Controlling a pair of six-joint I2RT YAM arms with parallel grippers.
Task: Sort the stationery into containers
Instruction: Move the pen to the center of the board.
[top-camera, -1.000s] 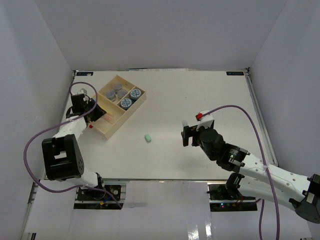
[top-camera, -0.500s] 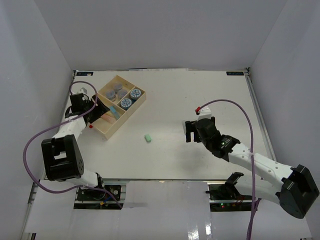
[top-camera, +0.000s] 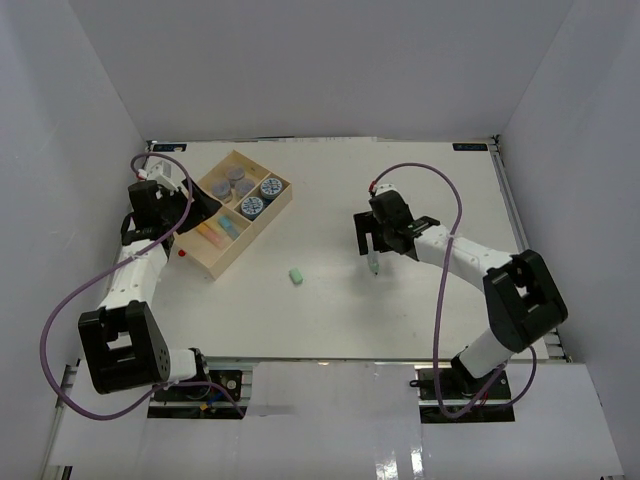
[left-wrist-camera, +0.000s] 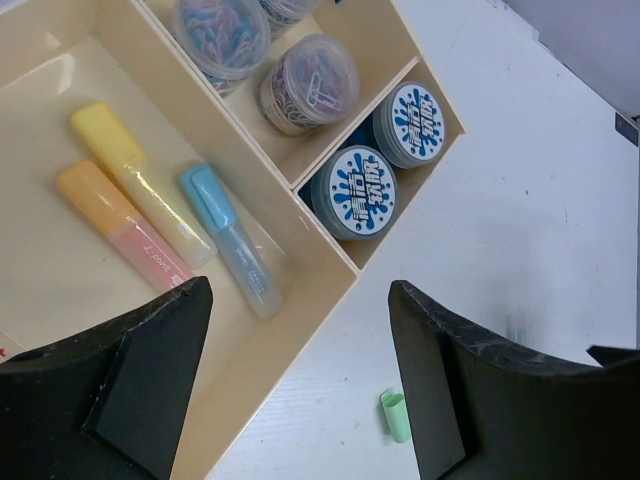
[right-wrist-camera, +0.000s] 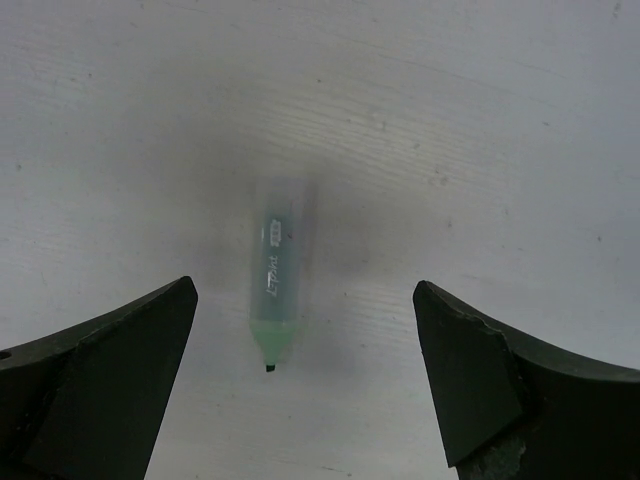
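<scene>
The pale-wood tray (left-wrist-camera: 330, 270) holds a yellow stick (left-wrist-camera: 140, 170), an orange-pink stick (left-wrist-camera: 120, 230) and a blue stick (left-wrist-camera: 230, 240) in its long section. Clear jars of paper clips fill one small section and two blue-and-white tubs (left-wrist-camera: 353, 192) the other. My left gripper (left-wrist-camera: 300, 300) hangs open above the tray's near wall, holding nothing. A green cap (left-wrist-camera: 395, 415) lies on the table outside the tray (top-camera: 262, 228). My right gripper (right-wrist-camera: 305, 290) is open over an uncapped green stick (right-wrist-camera: 275, 275) that lies flat between its fingers, untouched. From above, this green stick (top-camera: 373, 265) is mid-table.
The green cap (top-camera: 295, 275) lies between the tray and the right gripper (top-camera: 371, 243). White walls close in the table on three sides. The left gripper (top-camera: 198, 207) sits at the tray's left side, with purple cables looping off both arms.
My left gripper has opened, left the blue stick in the long section and risen. The right arm has come down over the green stick.
</scene>
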